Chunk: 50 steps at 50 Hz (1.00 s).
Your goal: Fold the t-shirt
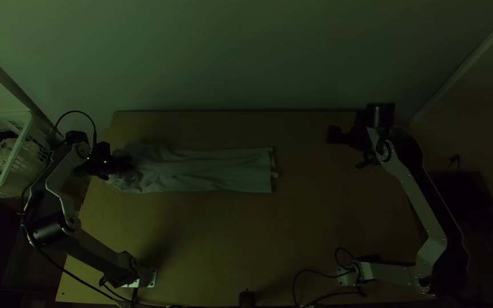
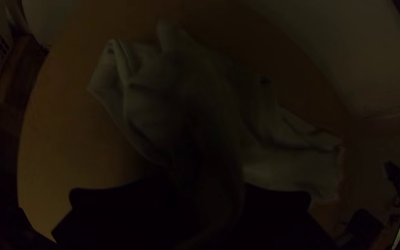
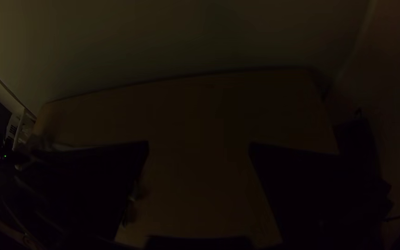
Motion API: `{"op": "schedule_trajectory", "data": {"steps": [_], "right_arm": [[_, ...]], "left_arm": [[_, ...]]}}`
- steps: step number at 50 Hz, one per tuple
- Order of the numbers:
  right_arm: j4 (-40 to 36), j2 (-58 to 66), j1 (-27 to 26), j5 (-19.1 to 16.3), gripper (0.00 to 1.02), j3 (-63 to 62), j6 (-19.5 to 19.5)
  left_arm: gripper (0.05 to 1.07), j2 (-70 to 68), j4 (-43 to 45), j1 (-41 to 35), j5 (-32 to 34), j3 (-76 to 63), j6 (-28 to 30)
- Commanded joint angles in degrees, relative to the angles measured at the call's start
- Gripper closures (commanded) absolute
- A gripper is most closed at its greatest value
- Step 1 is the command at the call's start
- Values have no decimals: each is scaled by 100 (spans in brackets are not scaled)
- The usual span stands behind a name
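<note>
Top view, taking the worktop (image 1: 223, 239) as a clock face with twelve at the far edge: the left arm (image 1: 95, 248) starts from its base near eight, swings out past the edge toward ten, then bends at the elbow so its gripper (image 1: 120, 164) comes back in between nine and ten, right at that end of the t-shirt (image 1: 218, 171). The shirt lies as a long strip toward three o'clock, rumpled and bunched at the gripper's end, flatter and straighter at the other. The right arm (image 1: 415, 191) goes from its base near four out toward the edge, then folds up and back, its gripper (image 1: 349, 138) near two, well apart from the shirt. A pale wall (image 1: 246, 57) stands beyond twelve; a slatted basket (image 1: 21, 154) with cloth in it sits off the worktop toward ten.

Left wrist view: the fingers (image 2: 116, 213) are closed on the t-shirt — a bunched fold rises between them, with loose, crumpled cloth around it on the worktop.

Right wrist view: the fingers (image 3: 297, 190) stand wide apart — bare worktop lies between them, with the wall past its far edge.
</note>
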Motion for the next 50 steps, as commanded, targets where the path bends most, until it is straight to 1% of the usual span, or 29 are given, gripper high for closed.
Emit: {"op": "schedule_trajectory", "data": {"steps": [1,6,10,15,20,25,33,40,48,50], "right_arm": [[111,-216,-57,-10,3,-199,-34],[111,-251,-92,-10,3,-243,-51],[164,-295,-101,-10,3,-313,-69],[191,-357,-119,-10,3,-383,-78],[208,-401,-171,-10,3,-419,-104],[217,-453,-224,-10,3,-445,-130],[217,-480,-312,-10,3,-471,-192],[217,-532,-365,-10,3,-506,-192],[217,-629,-417,-10,3,-621,-192],[217,-655,-435,-10,3,-665,-183]], "left_arm": [[105,73,-125,250,-328,405,396],[105,-24,-512,259,-653,774,457],[105,-182,-855,171,-723,1099,449],[105,-411,-1356,-145,-908,1495,396],[105,-701,-1769,-611,-1101,1811,326],[105,-929,-2006,-1191,-1470,2004,202],[105,-1035,-2217,-2228,-1927,2101,-202],[105,-903,-2314,-3028,-2103,2277,-615],[105,-393,-2507,-3845,-2648,2751,-1142],[105,-226,-2639,-4021,-2692,2936,-1248]]}}
